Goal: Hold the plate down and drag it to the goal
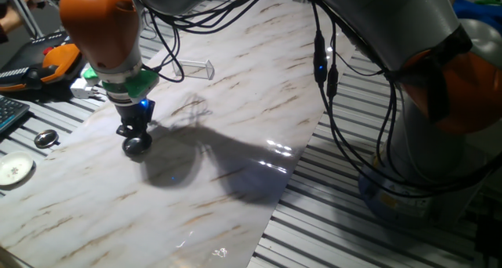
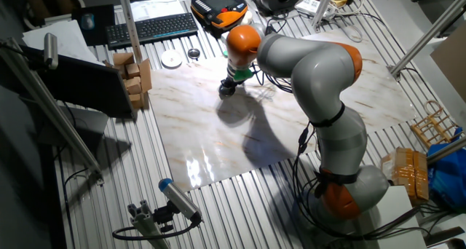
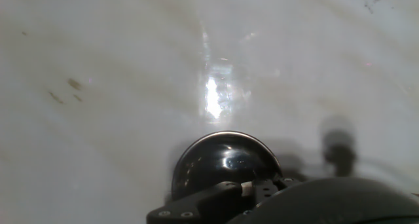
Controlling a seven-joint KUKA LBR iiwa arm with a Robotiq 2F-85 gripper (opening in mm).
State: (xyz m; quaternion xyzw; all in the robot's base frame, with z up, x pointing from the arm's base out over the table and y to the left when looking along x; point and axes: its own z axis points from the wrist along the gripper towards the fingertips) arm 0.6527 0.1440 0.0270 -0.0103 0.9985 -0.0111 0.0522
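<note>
Beneath my pincer, jaws shut, sits the plate; pressing step, next drag toward the goal near the far edge.

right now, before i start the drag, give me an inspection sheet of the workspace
surface: white marble-patterned sheet on a slatted metal table; glare patches on it.
job's things: clear plastic rectangular bracket stands on the sheet, apart from the arm; shiny silver metal dish: on the slats beside the sheet.
clutter: flat white round disc lies on the slats beside the sheet.
grippers: gripper has a black rounded tip low over the sheet; it is shut.
cables: black cables hang from the arm.
surroundings: black keyboard, wooden blocks, orange-and-black handheld unit.
</note>
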